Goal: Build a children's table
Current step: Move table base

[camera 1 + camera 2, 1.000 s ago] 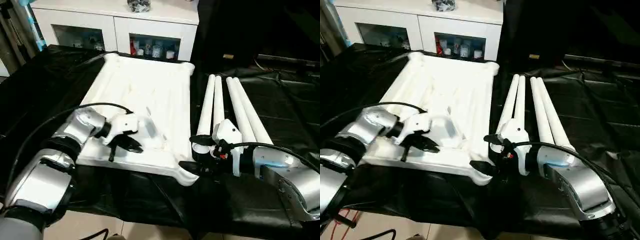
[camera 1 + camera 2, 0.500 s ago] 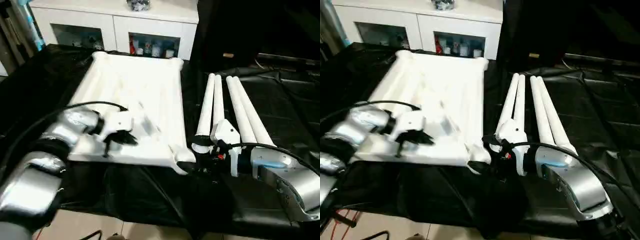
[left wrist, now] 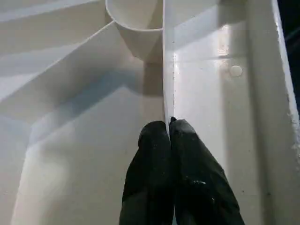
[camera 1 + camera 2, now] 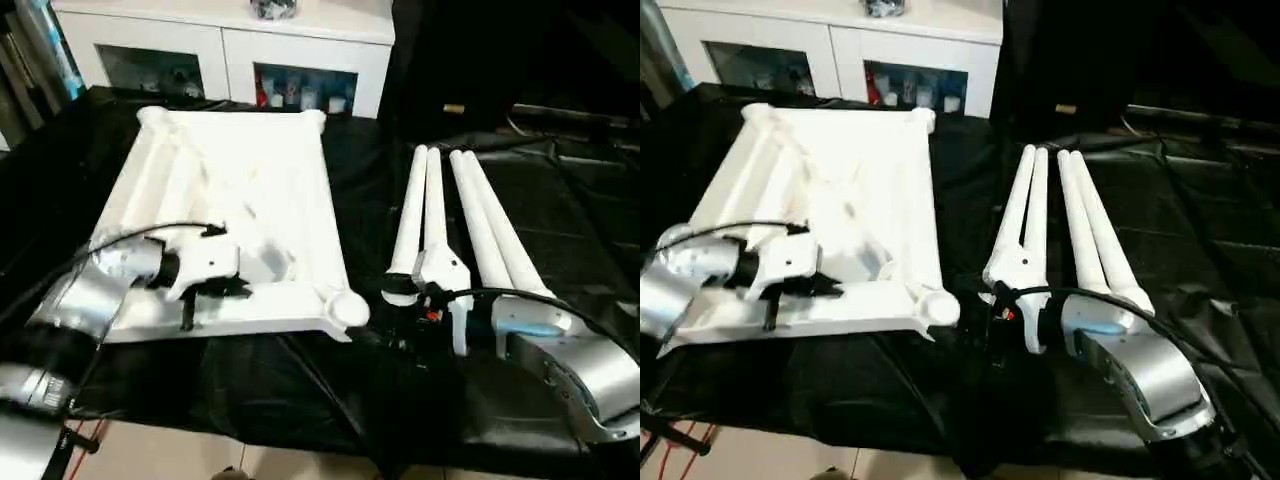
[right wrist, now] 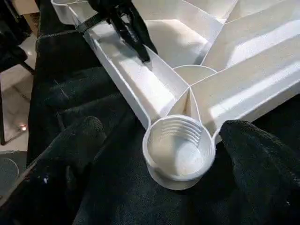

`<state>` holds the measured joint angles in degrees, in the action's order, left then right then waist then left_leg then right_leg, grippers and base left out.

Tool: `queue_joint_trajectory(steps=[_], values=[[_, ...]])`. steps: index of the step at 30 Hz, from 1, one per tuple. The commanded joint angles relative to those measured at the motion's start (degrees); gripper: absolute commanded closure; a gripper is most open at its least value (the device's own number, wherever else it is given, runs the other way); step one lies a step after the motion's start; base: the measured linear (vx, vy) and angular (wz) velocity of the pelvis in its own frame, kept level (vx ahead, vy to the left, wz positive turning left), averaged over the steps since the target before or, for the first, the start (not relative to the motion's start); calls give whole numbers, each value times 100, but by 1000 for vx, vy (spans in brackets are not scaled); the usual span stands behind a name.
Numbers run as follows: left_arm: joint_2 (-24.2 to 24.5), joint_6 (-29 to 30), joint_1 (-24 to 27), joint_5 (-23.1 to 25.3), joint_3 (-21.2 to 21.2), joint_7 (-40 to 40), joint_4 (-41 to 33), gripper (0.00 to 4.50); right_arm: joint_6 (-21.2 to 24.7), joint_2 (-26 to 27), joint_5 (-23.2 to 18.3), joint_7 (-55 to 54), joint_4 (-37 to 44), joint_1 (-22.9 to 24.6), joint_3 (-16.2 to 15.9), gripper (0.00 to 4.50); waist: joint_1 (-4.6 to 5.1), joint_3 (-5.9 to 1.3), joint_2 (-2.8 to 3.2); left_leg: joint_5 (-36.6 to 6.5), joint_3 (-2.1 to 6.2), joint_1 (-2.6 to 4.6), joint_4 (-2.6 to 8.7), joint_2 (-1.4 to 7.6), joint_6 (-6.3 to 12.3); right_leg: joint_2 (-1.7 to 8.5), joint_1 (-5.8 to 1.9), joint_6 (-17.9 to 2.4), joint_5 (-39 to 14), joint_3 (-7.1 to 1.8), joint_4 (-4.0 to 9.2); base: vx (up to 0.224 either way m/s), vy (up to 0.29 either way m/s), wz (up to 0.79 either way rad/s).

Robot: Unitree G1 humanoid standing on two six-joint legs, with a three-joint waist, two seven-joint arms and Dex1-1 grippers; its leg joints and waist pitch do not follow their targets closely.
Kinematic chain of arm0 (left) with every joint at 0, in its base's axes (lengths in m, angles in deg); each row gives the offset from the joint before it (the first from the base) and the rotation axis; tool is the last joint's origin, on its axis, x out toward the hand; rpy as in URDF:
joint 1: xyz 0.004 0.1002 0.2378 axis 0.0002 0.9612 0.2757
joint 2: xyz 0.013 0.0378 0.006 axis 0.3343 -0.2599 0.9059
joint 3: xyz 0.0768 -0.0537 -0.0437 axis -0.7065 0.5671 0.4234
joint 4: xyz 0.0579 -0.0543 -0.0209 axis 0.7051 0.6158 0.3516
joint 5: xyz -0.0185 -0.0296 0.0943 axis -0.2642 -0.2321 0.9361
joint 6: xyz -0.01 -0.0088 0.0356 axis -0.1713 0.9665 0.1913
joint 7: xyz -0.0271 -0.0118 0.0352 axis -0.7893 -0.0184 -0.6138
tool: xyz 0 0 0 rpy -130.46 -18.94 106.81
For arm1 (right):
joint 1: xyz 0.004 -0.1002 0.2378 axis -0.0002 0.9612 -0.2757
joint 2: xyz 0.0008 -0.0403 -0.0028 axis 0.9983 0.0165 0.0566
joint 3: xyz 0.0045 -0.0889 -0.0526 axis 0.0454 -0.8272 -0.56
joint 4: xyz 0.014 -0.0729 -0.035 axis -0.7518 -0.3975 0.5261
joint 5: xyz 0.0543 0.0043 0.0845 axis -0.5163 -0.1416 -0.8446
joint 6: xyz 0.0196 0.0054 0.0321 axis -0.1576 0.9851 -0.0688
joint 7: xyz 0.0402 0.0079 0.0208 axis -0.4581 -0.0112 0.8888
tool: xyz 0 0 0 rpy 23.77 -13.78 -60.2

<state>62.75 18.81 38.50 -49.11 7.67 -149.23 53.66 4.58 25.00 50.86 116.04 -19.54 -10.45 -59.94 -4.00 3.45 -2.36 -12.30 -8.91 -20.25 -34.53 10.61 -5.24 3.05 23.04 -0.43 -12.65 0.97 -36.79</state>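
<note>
The left gripper (image 4: pixel 205 295) pinches a thin rib of the tabletop (image 4: pixel 240 190), which lies underside up on the desk (image 4: pixel 560 210). By its near corner socket (image 5: pixel 179 150) the right gripper (image 4: pixel 385 325) is spread wide. Four legs (image 4: pixel 470 215) lie right.

I see the white tabletop (image 4: pixel 240 190) lying ribbed underside up on the black cloth, threaded corner socket (image 5: pixel 179 149) at its near right corner, four white tube legs (image 4: pixel 455 215) lying side by side to its right, apart from it
</note>
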Motion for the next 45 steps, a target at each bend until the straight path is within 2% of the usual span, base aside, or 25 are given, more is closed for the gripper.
queue_joint_trajectory(steps=[1,8,9,10,11,12,14,15,16,17,18,22,23,26,27,28,30,31,33,35,37,39,40,41,45], values=[[74,234,-16,-8,358,359,-454,448,-79,-17,72,13,-86,-86,9,0,-24,-384,72,-227,6,3,385,202,45,396,-378,-1403,570,-228,328,0,0,0],[32,865,434,196,436,958,-944,448,-149,-40,95,50,-160,-107,5,0,74,-378,50,-248,7,-23,373,196,128,388,-392,-1407,406,-230,345,0,0,0],[21,938,509,147,439,929,-1044,448,-164,-45,100,54,-171,-108,11,0,92,-372,11,-278,-2,-20,373,192,140,377,-383,-1392,305,-229,364,0,0,0],[21,938,509,147,439,929,-1044,448,-164,-45,100,54,-171,-108,11,0,89,-377,26,-270,-1,-16,370,195,138,386,-387,-1401,294,-233,353,0,0,0],[31,999,597,127,440,934,-1174,409,-190,-43,115,51,-186,-116,16,0,92,-374,29,-253,-1,-21,368,189,148,380,-384,-1402,283,-235,359,0,0,0],[54,917,674,68,439,883,-1230,409,-197,-34,111,50,-201,-132,25,0,102,-380,-17,-211,-5,-28,364,195,170,377,-392,-1397,317,-233,355,0,0,0],[106,837,790,-15,448,800,-1321,409,-196,-9,107,47,-222,-158,38,0,97,-382,24,-156,-6,-11,360,197,228,371,-368,-1398,376,-232,351,0,0,0],[132,821,844,-80,486,759,-1375,379,-187,3,112,42,-233,-176,37,0,97,-382,-19,-149,-11,-6,360,201,246,363,-364,-1402,395,-230,351,0,0,0],[147,849,874,-107,499,760,-1425,379,-188,8,117,41,-240,-184,36,0,84,-373,-23,-175,-5,-11,371,201,252,373,-363,-1398,316,-226,343,0,0,0],[156,865,890,-123,507,760,-1455,366,-189,11,120,40,-244,-188,35,0,80,-357,-7,-298,-15,12,374,209,228,376,-334,-1385,129,-227,363,0,0,0],[174,869,948,-292,607,707,-1563,362,-150,56,84,27,-251,-230,47,0,73,-352,-73,-358,-27,20,379,212,221,365,-329,-1356,8,-229,381,0,0,0],[214,920,1086,-664,789,570,-1821,328,-77,263,74,-174,-393,-421,105,0,33,-354,-47,-441,-23,36,391,216,122,379,-302,-1290,-185,-229,368,0,0,0],[214,920,1086,-664,789,570,-1821,319,-77,263,74,-174,-393,-421,105,0,42,-346,-77,-460,-25,31,399,208,101,373,-292,-1281,-245,-228,371,0,0,0],[240,1045,1211,-794,876,513,-1999,292,69,709,261,-955,-983,-843,352,0,70,-350,-82,-490,-35,32,412,187,-22,368,-269,-1238,-443,-225,380,0,0,0],[233,1094,1237,-863,968,540,-2049,283,247,1019,301,-1505,-1399,-1138,592,0,68,-359,-90,-474,-37,45,411,186,-65,367,-268,-1232,-457,-226,381,0,0,0],[233,1094,1237,-863,968,540,-2049,274,247,1019,301,-1505,-1399,-1138,592,0,84,-363,-82,-492,-37,45,416,178,-144,354,-265,-1227,-491,-220,378,0,0,0],[194,1216,1225,-1011,1127,657,-2112,266,513,1430,338,-2270,-2047,-1592,954,0,85,-367,-91,-425,-62,59,410,172,-179,337,-261,-1211,-240,-229,359,0,0,0],[194,1216,1225,-1011,1127,657,-2112,246,513,1430,338,-2270,-2047,-1592,954,0,84,-374,-84,-393,-57,52,412,167,-195,338,-266,-1220,-207,-224,348,0,0,0],[22,1467,1108,-1211,1265,839,-2197,234,721,1697,507,-3015,-2874,-2113,1192,0,87,-379,-85,-252,-70,49,407,159,-222,325,-271,-1249,50,-225,322,0,0,0],[-104,1608,1059,-1332,1281,903,-2276,225,827,1785,591,-3318,-3305,-2359,1258,0,61,-395,-89,-147,-83,69,396,161,-252,324,-278,-1291,249,-221,313,0,0,0],[-248,1703,1031,-1437,1249,956,-2378,202,834,1848,628,-3487,-3757,-2586,1276,0,65,-398,-108,-166,-90,25,390,152,-259,333,-320,-1289,348,-231,287,0,0,0],[-471,1899,1021,-1616,1151,1008,-2594,186,835,1990,659,-3799,-4507,-2948,1379,0,58,-402,-125,-113,-91,23,391,155,-257,330,-334,-1279,406,-224,292,0,0,0],[-471,1899,1021,-1616,1151,1008,-2594,176,835,1990,659,-3799,-4507,-2948,1379,0,48,-405,-115,-106,-96,18,385,148,-248,333,-334,-1285,438,-227,289,0,0,0],[-602,2050,1015,-1714,1054,1025,-2784,166,708,2119,720,-4085,-5053,-3200,1511,0,53,-410,-148,-63,-103,15,379,151,-221,330,-337,-1259,491,-226,281,0,0,0],[-646,2168,1014,-1743,1008,1016,-2898,141,632,2246,765,-4301,-5512,-3434,1637,0,64,-404,-144,-93,-105,10,380,152,-225,331,-337,-1206,422,-223,288,0,0,0]])
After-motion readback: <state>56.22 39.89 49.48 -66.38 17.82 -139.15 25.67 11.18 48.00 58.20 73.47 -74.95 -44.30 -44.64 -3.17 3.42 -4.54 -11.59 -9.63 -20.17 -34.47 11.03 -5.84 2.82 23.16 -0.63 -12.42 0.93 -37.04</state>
